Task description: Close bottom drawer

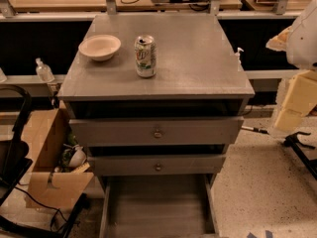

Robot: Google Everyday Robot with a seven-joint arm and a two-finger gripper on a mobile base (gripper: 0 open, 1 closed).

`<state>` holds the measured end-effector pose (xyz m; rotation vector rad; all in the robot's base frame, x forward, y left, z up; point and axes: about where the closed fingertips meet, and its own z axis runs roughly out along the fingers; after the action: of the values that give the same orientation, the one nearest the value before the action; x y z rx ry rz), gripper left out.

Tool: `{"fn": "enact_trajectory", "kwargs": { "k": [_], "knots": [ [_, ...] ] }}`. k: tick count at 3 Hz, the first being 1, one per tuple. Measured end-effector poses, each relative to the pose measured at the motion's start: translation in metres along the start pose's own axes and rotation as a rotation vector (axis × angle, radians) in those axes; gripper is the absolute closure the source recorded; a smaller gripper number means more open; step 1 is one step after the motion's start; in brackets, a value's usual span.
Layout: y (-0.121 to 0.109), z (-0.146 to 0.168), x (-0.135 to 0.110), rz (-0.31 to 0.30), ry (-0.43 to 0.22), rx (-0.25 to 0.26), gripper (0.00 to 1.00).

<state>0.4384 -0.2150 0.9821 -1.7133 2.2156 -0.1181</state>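
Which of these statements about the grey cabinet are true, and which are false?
1. The bottom drawer is pulled out, with its inside showing. True.
2. A bowl sits on the cabinet top, left of the can in the picture. True.
3. The can lies on its side. False: it stands upright.
4. The bowl touches the can. False: they are apart.
5. The pincer holds a drawer knob. False: the pincer is open and empty.
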Motion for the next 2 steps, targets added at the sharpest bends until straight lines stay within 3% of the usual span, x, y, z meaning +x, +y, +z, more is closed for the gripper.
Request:
{"fn": "enact_trajectory", "kwargs": {
  "k": [2],
  "knots": [
    [-0.0021,-0.0064,0.0056,0.003,-0.001,0.031,0.0]
  ]
}}
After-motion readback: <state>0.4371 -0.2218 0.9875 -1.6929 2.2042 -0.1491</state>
